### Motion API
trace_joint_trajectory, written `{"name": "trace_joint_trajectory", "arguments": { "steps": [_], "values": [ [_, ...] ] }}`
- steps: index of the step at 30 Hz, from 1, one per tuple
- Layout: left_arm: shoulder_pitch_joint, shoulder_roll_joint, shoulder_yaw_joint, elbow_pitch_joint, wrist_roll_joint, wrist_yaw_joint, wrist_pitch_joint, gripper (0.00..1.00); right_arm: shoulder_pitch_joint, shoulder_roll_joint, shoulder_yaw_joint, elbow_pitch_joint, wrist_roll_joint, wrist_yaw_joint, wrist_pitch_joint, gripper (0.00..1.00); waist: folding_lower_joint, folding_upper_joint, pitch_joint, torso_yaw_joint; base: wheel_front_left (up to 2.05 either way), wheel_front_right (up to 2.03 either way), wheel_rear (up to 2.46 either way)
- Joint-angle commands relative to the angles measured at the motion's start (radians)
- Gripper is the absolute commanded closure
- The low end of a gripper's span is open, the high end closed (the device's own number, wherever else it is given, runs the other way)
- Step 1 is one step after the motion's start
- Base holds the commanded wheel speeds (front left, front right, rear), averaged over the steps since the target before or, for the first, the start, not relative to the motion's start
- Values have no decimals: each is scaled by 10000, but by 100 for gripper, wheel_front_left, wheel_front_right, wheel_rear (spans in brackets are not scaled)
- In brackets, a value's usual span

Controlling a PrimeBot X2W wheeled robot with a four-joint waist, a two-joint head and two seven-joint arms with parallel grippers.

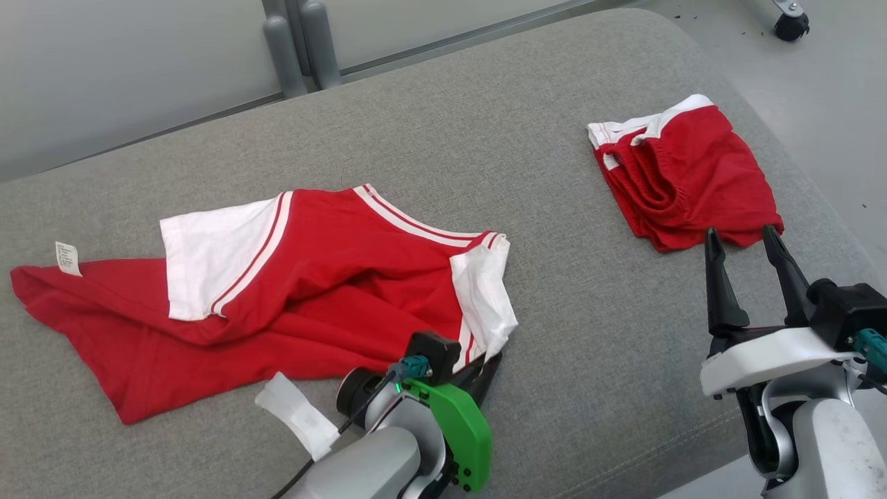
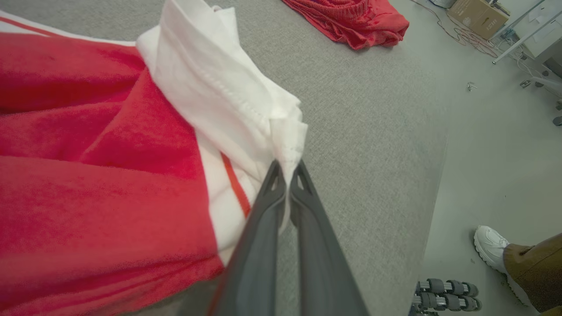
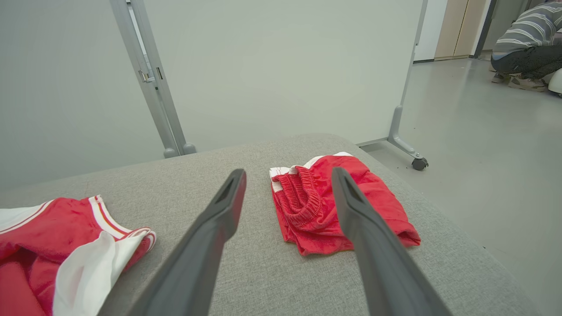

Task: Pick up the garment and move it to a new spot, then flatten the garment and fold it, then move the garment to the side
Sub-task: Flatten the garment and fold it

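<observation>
L claw (image 2: 287, 171) clamped on the white sleeve (image 2: 219, 87) of the red/white shirt (image 1: 312, 277), at its near-right corner. Shirt lies rumpled on left of grey worktop (image 1: 589, 346). R claw (image 1: 741, 232) apart, holding nothing, tips at near edge of folded red shorts (image 1: 693, 180), far right.

We see a wide grey cushion (image 1: 610, 333) beneath everything. At its far right lies a pair of folded red shorts (image 1: 693, 180) with white trim, the gathered waistband on the left. Beyond the far edge stands a pale partition panel (image 3: 281, 66) on grey posts, one foot ending in a black caster (image 3: 419, 163). On the floor (image 1: 831, 104) we make out a cardboard box (image 2: 478, 15), loose cables (image 2: 470, 39), a white shoe (image 2: 491, 246), and far off a crouching person (image 3: 527, 39) in stripes.
</observation>
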Motion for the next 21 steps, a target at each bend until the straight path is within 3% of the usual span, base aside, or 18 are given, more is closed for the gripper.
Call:
{"name": "trace_joint_trajectory", "arguments": {
  "steps": [1, 3, 4, 5, 6, 7, 21],
  "values": [
    [211, 29, -38, 41, 154, 51, 54, 100, 2, -22, 16, 30, -19, 1, -70, 0, 0, 43, -4, -50, 0, 0, 0],
    [402, 27, -59, 91, 358, 63, 218, 100, 0, -23, 33, 64, -9, 1, -66, 0, 0, 43, -16, -74, 0, 0, 0],
    [488, 27, -69, 112, 499, 67, 313, 88, 0, -23, 37, 84, 2, 1, -68, 0, 0, 43, -24, -74, 0, 0, 0],
    [590, 29, -76, 149, 725, 21, 414, 60, 6, -23, 38, 96, 10, 1, -70, 0, 0, 43, -34, -65, 0, 0, 0],
    [713, 27, -82, 158, 1033, -80, 561, 10, 10, -23, 36, 108, 15, 1, -71, 0, 0, 43, -46, -52, 0, 0, 0],
    [813, 18, -84, 119, 1233, -144, 645, 0, 14, -23, 43, 121, 24, 1, -68, 0, 0, 43, -60, -27, 0, 0, 0],
    [508, 41, 98, -342, 1082, 198, -125, 0, 342, -23, -66, 165, -87, 1, 73, 0, 0, 43, -761, 844, 0, 0, 0]
  ]
}}
